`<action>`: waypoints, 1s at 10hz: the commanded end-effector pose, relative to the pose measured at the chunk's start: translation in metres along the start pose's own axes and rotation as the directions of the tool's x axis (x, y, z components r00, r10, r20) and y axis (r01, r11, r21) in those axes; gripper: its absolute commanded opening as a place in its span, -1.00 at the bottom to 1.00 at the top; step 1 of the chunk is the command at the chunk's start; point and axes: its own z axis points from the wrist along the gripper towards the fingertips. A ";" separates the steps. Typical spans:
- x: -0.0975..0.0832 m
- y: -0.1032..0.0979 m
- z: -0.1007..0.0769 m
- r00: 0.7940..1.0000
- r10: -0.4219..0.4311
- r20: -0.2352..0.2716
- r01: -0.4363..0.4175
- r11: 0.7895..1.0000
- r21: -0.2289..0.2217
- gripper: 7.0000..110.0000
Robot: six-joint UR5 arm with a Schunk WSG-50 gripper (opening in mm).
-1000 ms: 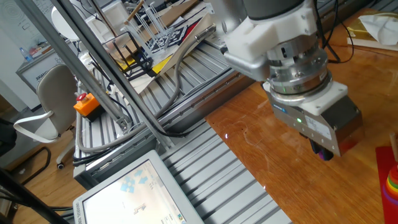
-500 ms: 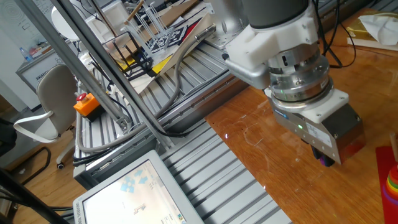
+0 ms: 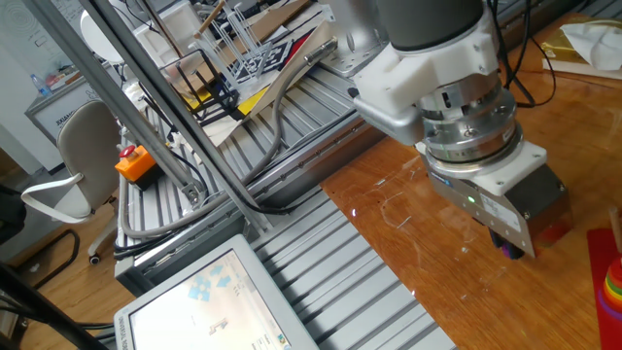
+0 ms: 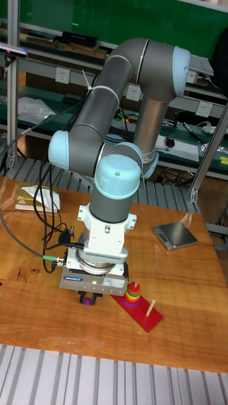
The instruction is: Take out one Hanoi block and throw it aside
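Presently the arm (image 4: 120,114) is bent down over the wooden worktop (image 4: 38,316), its gripper (image 4: 86,299) low above the surface. A purple block (image 4: 85,301) shows just under the gripper body in the tall fixed view, sitting between the short dark fingers (image 4: 92,297); the fixed view shows the same purple piece (image 3: 509,250) at the lower edge of the gripper (image 3: 505,243). The fingers stand narrow, closed on the block. Whether the block touches the worktop cannot be told.

Beside the gripper, on its right side in the tall view, lies a red base (image 4: 140,312) carrying a stack of rainbow rings (image 4: 132,293) on one peg and a bare wooden peg (image 4: 151,306) near its outer end. The gripper body overlaps the left end of the base in that view; contact cannot be confirmed. In the fixed view only the edge of the stack (image 3: 612,284) and base (image 3: 601,262) shows at the right border.

A small grey scale (image 4: 175,234) rests on the worktop behind the base, well apart from the gripper. A packet with white paper (image 4: 37,197) lies at the far left corner. A green light (image 3: 466,189) is lit on the gripper housing
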 end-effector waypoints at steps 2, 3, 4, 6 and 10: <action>0.007 -0.007 -0.001 0.999 -0.008 -0.031 0.008 1.000 0.022 -1.00; 0.009 -0.005 -0.001 0.999 -0.003 -0.040 0.004 1.000 0.013 -1.00; 0.011 0.000 -0.001 0.999 0.006 -0.047 -0.006 1.000 -0.003 -1.00; 0.015 0.004 -0.001 0.997 0.035 -0.063 -0.037 0.999 -0.020 -1.00; 0.013 0.010 -0.001 0.997 0.062 -0.055 -0.064 0.997 -0.042 -1.00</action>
